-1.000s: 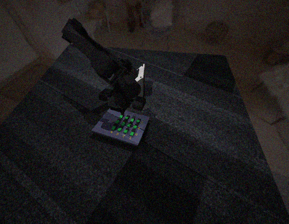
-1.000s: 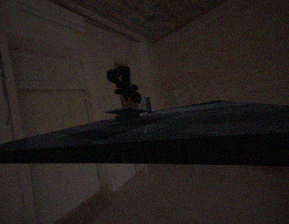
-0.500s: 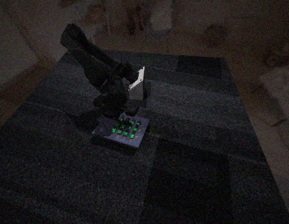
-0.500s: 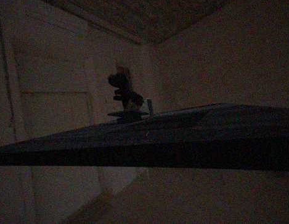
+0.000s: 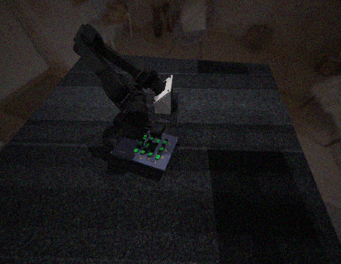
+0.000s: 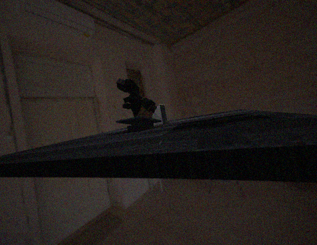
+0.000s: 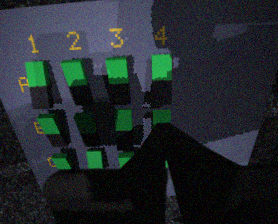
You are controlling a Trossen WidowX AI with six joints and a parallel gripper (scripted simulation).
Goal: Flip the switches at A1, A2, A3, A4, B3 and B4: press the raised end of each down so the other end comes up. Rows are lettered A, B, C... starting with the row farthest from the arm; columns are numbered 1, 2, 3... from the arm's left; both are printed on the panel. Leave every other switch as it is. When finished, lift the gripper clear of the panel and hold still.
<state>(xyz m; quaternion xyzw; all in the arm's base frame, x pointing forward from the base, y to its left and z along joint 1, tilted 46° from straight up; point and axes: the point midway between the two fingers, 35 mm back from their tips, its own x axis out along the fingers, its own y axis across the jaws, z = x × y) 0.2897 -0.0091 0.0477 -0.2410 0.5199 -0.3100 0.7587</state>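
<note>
The switch panel (image 5: 169,161) (image 6: 122,121) (image 7: 95,20) lies under the arm. In the wrist view, A1 (image 7: 36,75), A2 (image 7: 74,72), A3 (image 7: 117,69) and A4 (image 7: 161,66) show bright green far ends and dark near ends. B3 (image 7: 124,120) and B4 (image 7: 161,116) show dimmer green in shadow. My gripper (image 7: 162,126) is shut and empty, its tips over or just beside B4's near part. Contact cannot be told. B4's near end and most of C4 are hidden behind the fingers. Darkness makes it hard to tell which ends are raised.
B1 (image 7: 49,124), B2 (image 7: 85,122), C1 (image 7: 62,161), C2 (image 7: 95,159) and C3 (image 7: 126,159) are neighbouring switches. A white upright block (image 5: 163,107) (image 6: 163,114) stands beside the arm, behind the panel in the top view. The arm's shadow falls across the panel.
</note>
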